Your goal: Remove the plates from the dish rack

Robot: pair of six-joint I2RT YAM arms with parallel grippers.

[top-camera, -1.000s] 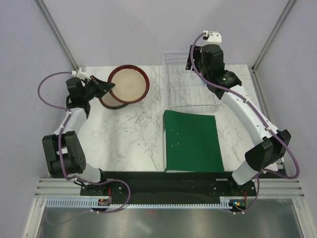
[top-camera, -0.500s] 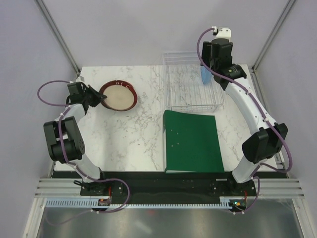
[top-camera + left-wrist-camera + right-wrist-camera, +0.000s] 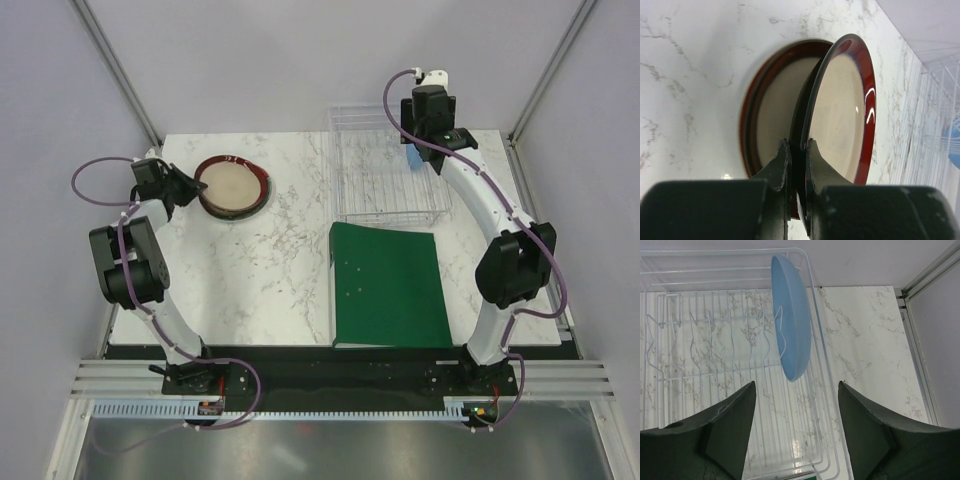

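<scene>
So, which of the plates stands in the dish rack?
The plain light blue plate, upright on edge in the dish rack. The red-rimmed cream plate is out, held by the left gripper.

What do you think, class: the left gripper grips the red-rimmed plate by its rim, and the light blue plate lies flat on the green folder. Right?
Not quite. The left gripper does grip the red-rimmed plate by its rim, but the light blue plate stands on edge in the dish rack, not flat on the green folder; the right wrist view shows it.
</scene>
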